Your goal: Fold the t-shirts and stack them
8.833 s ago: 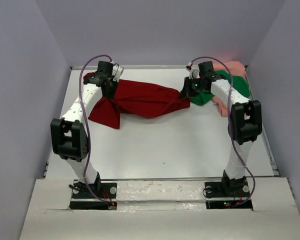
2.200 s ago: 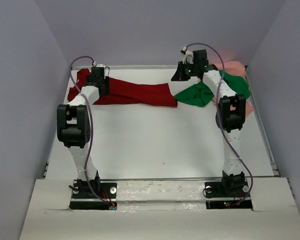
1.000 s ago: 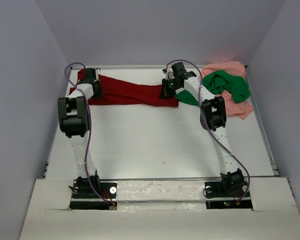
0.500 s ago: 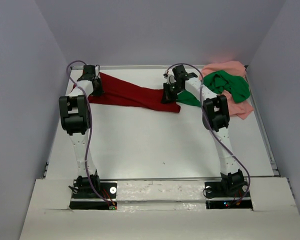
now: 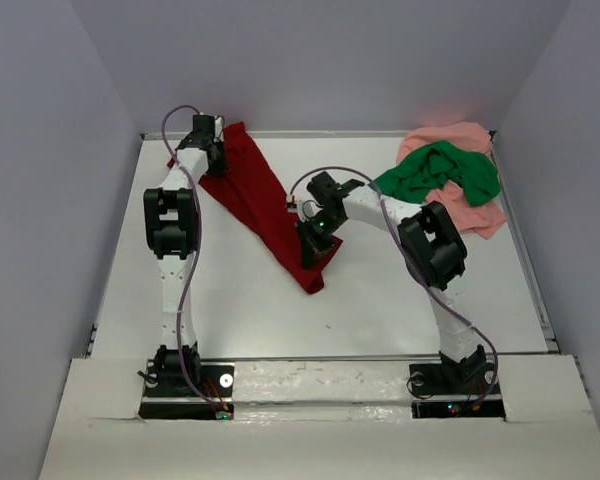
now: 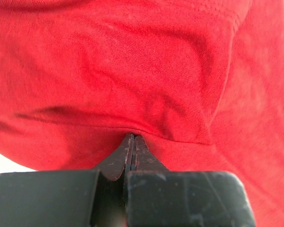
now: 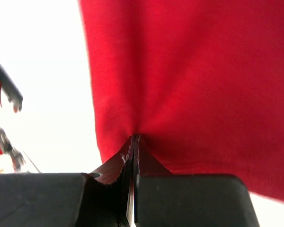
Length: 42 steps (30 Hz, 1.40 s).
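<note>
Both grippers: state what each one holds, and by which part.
Left gripper pinches the dark red t-shirt at its far end; right gripper pinches the same shirt close to its near end.

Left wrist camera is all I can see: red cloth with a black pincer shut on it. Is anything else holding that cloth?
Observer: Yes. The right gripper is shut on the same red t-shirt, near its other end.
Operator: So how does the shirt lie?
Observer: As a long narrow band, slanting from the left gripper at the far left of the table toward the middle.
Operator: Any other clothes around?
Observer: Two. A green t-shirt lies on top of a pink t-shirt in the far right corner, with neither gripper touching them.
</note>
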Motion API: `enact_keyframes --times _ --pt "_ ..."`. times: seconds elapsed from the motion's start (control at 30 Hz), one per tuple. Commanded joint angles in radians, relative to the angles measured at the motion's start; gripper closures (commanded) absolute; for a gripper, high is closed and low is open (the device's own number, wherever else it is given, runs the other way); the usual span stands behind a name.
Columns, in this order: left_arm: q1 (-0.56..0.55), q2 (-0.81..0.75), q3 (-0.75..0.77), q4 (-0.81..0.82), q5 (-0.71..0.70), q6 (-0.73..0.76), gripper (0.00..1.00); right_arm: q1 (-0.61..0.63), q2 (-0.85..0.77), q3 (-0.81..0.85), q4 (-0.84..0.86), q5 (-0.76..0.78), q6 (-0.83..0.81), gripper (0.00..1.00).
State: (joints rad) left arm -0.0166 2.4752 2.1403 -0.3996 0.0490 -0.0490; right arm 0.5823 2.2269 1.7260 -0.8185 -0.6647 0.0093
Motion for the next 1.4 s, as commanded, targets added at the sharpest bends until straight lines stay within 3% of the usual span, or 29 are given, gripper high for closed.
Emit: enact_keyframes --times 0.0,0.33,0.5,0.6,0.7,0.73,0.8,0.83,0.87,0.97,1.07,1.17,1.2,1.33,1.37 --pt "-0.12 0.007 0.055 -0.027 0.064 0.031 1.0 0.125 -0.096 -0.036 0.019 -0.104 -0.065 1.0" --pt "-0.391 -0.028 0.018 0.06 0.212 0.078 1.0 0.358 -0.151 0.049 0.102 -0.176 -0.014 1.0" --pt "-0.46 -0.084 -0.054 0.094 0.223 0.08 1.0 0.389 -0.133 0.135 0.11 -0.167 -0.012 1.0" --pt "-0.45 -0.189 -0.144 0.114 0.134 0.083 1.0 0.389 -0.188 0.107 0.102 -0.06 -0.074 1.0" --pt "-0.407 -0.368 -0.34 0.258 -0.03 0.063 1.0 0.355 -0.277 0.029 0.157 0.039 -0.095 1.0" --pt "-0.384 -0.405 -0.374 0.31 -0.164 0.055 1.0 0.343 -0.295 0.014 0.169 0.062 -0.106 0.96" --pt "-0.356 -0.493 -0.439 0.335 -0.274 0.023 1.0 0.317 -0.325 -0.029 0.186 0.127 -0.114 0.88" --pt "-0.338 -0.515 -0.451 0.346 -0.319 0.009 0.98 0.292 -0.351 -0.043 0.214 0.148 -0.109 0.74" --pt "-0.3 -0.544 -0.465 0.347 -0.339 0.003 0.88 0.28 -0.361 -0.054 0.222 0.164 -0.111 0.61" --pt "-0.22 -0.562 -0.461 0.343 -0.353 -0.009 0.72 0.242 -0.385 -0.104 0.251 0.197 -0.108 0.37" --pt "-0.166 -0.517 -0.439 0.32 -0.327 -0.011 0.48 0.217 -0.363 -0.132 0.254 0.189 -0.104 0.36" --pt "-0.151 -0.456 -0.41 0.288 -0.293 -0.014 0.42 0.188 -0.329 -0.144 0.252 0.153 -0.083 0.35" --pt "-0.149 -0.419 -0.402 0.288 -0.29 -0.011 0.35 0.179 -0.322 -0.143 0.246 0.142 -0.072 0.34" --pt "-0.14 -0.349 -0.395 0.298 -0.214 -0.025 0.18 0.134 -0.282 -0.12 0.206 0.005 -0.04 0.17" --pt "-0.138 -0.326 -0.39 0.3 -0.196 -0.028 0.14 0.123 -0.267 -0.117 0.193 -0.042 -0.034 0.16"
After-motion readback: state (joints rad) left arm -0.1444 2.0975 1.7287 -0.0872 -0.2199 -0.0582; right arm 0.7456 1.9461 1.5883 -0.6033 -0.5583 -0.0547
